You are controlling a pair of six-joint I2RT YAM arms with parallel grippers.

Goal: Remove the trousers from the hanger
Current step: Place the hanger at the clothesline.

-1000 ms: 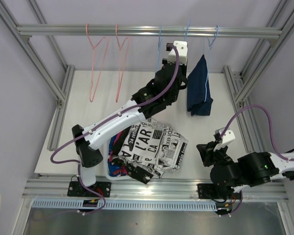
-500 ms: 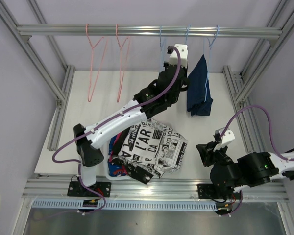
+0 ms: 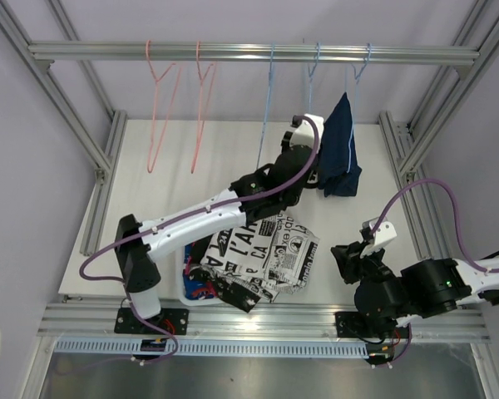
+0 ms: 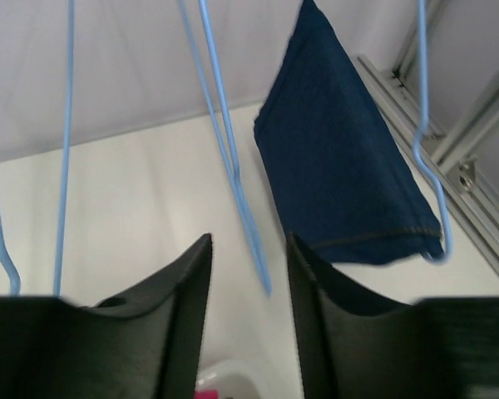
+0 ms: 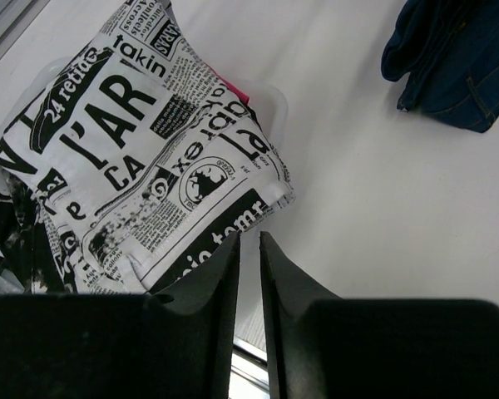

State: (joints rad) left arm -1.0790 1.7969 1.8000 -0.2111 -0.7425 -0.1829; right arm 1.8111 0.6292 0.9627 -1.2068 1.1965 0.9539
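The dark blue denim trousers point(image 3: 339, 154) hang folded over the rightmost blue hanger point(image 3: 355, 91) on the rail. My left gripper point(image 3: 314, 168) is open and empty just left of them. In the left wrist view the denim point(image 4: 341, 166) is up and to the right of my left gripper point(image 4: 249, 253), and an empty blue hanger's wire point(image 4: 233, 166) hangs ahead of the gap. The white trousers with black print point(image 3: 262, 241) lie on top of a pile; blue-red cloth point(image 3: 200, 287) shows under it. My right gripper point(image 3: 343, 256) is shut and empty right of the pile point(image 5: 141, 150).
The pile sits in a white bin point(image 5: 276, 101) with a bit of pink cloth point(image 5: 231, 90). Two empty pink hangers point(image 3: 158, 108) and two empty blue hangers point(image 3: 266, 100) hang on the rail point(image 3: 233, 52). Aluminium frame posts point(image 3: 416, 141) border the white table.
My left gripper has come down from rail height to beside the lower part of the denim trousers. The empty blue hangers have swung. The right arm has not moved.
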